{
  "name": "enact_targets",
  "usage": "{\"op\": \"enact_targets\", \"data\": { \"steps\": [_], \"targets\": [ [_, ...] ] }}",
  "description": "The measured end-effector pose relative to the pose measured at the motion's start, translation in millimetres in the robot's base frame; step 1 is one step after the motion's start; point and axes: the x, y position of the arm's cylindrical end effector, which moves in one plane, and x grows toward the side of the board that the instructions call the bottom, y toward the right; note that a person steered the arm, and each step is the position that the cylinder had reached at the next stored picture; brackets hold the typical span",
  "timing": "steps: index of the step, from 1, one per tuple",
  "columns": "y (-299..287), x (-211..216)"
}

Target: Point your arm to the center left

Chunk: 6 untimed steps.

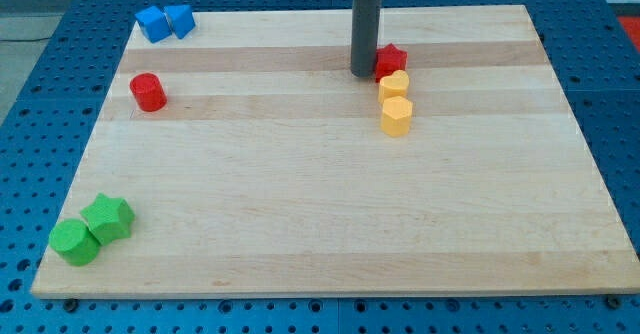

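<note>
Risk is small: my tip (362, 73) rests on the bench (300, 234), touching the red star block (391, 61), so any rightward drift would shove it. No fingers exist here. Center left lies just below the red cylinder (148, 92).

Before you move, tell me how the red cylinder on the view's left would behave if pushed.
The red cylinder stands upright and squat, so it would probably slide rather than tip. The wooden board looks smooth, so little drag seems likely. Off-centre contact might spin it aside. My tip is far off, beside the red star.
</note>
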Motion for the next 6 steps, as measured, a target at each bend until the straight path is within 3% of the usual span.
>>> {"op": "enact_targets", "data": {
  "steps": [3, 6],
  "targets": [
    [-112.5, 31.6],
    [-267.2, 90.1]
  ]
}}
